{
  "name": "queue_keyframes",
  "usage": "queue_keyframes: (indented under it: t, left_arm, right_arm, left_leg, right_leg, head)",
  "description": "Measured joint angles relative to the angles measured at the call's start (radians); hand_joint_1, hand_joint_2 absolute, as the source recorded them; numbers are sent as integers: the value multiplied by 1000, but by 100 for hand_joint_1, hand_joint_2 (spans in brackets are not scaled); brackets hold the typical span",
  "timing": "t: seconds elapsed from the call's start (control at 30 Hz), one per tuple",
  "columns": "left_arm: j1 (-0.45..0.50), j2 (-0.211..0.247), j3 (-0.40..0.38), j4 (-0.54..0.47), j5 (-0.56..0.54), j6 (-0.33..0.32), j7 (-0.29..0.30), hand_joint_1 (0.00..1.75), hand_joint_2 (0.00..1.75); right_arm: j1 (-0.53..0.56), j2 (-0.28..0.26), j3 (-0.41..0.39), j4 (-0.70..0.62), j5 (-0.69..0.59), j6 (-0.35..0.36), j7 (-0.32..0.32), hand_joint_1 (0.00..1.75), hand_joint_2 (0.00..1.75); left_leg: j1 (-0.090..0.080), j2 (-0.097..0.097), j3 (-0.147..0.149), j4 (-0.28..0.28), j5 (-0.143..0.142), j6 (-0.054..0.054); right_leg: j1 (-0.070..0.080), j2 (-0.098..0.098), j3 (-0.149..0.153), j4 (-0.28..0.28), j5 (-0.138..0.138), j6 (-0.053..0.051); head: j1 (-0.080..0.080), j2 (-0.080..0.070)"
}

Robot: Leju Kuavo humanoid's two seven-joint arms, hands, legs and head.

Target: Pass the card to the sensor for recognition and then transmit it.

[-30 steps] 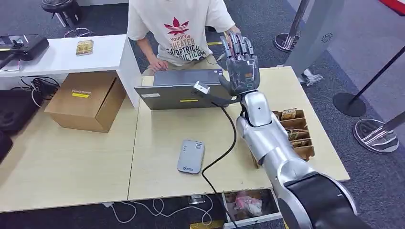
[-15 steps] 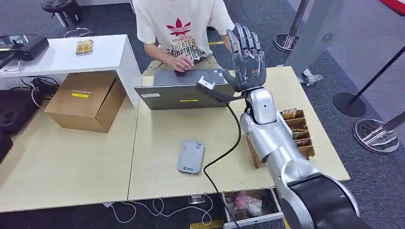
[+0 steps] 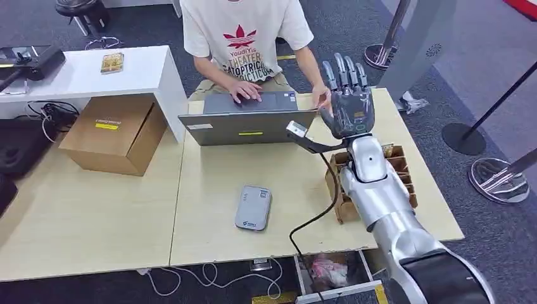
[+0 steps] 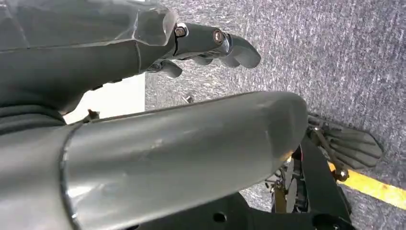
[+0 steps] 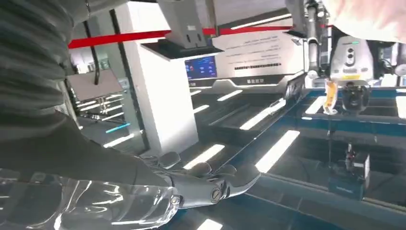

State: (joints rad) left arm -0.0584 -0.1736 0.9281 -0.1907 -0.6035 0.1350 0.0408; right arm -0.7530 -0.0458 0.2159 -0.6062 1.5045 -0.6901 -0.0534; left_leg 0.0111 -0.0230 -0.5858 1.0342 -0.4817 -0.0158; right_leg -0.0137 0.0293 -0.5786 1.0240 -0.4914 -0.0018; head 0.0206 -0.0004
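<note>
The right hand (image 3: 347,104) is being held raised near the table's (image 3: 209,171) far right corner, fingers spread and grasping nothing. Cards are being kept in the wooden rack (image 3: 402,183) at the right edge; one should be pinched cleanly, then laid flat over the grey sensor (image 3: 253,207) near the front edge. "Youdiyis THEATER" is being shown on the person's shirt (image 3: 244,38). The left hand (image 4: 206,43) is hanging, fingers open and holding nothing.
</note>
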Motion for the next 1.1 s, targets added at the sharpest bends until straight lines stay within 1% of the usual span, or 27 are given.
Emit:
queue_keyframes:
  t: [0.23, 0.4, 0.77, 0.93, 1.1]
  left_arm:
    - [1, 2, 3, 0, -7, -7, -2, 0, 0]
    - [1, 3, 4, 0, -9, -7, -2, 0, 0]
    - [1, 4, 6, 0, -7, -6, -2, 0, 0]
    - [1, 4, 8, 0, -7, -7, -2, 0, 0]
    - [1, 5, 14, 0, -7, -7, -2, 0, 0]
  right_arm:
    - [87, -80, 0, -72, -24, 0, 10, 0, 175]
    - [126, -126, 0, -111, -31, 0, 23, 0, 175]
    - [188, -175, -5, -180, -30, 0, 43, 0, 175]
    - [218, -196, -5, -206, -35, 40, 47, 0, 175]
    - [230, -209, -5, -219, -35, 48, 49, 0, 175]
  left_leg:
    - [0, 0, 0, 0, 0, 0]
    - [0, 0, 0, 0, 0, 0]
    - [0, 0, 0, 0, 0, 0]
    - [0, 0, -1, 0, -1, 0]
    - [0, 0, 0, 0, -1, 0]
  right_leg:
    - [0, 0, 0, 0, 0, 0]
    - [0, 0, 0, 0, 0, 0]
    - [0, 0, 0, 0, 0, 0]
    - [0, 0, 0, 0, 0, 0]
    - [0, 0, 0, 0, 0, 0]
  head:
    - [0, 0]
    - [0, 0]
    - [0, 0]
    - [0, 0]
    - [0, 0]
